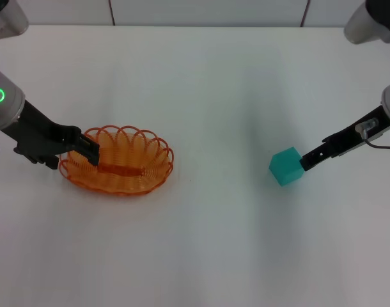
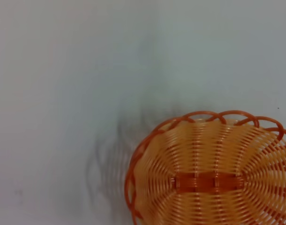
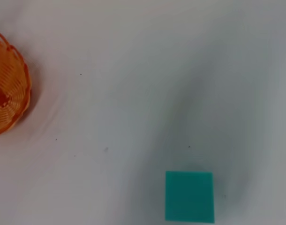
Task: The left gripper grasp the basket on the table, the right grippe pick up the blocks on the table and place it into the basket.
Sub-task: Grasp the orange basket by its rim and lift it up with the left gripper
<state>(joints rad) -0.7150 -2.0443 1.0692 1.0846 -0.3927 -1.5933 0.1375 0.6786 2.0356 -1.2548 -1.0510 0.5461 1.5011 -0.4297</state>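
The plain white smooth counter (image 1: 201,243) fills nearly the whole head view; its near part is bare. On the robot's left sits the shallow oval orange wire basket with a scalloped looped rim (image 1: 121,160); the black two-finger left gripper (image 1: 89,148), on the arm with the green glowing ring, reaches in over the basket's left rim, its jaws open above the wire edge. The left wrist view shows only the basket (image 2: 213,173) with its woven floor and looped rim on the counter (image 2: 77,70). On the robot's right, well apart from the basket, the small teal-green solid cube (image 1: 286,166) rests on the counter; the slim black right gripper (image 1: 308,160) comes in low from the right with its tip touching the cube's right side; whether its jaws are parted I cannot tell. The right wrist view shows the cube (image 3: 189,196) close by and the basket's edge (image 3: 11,84) far off.
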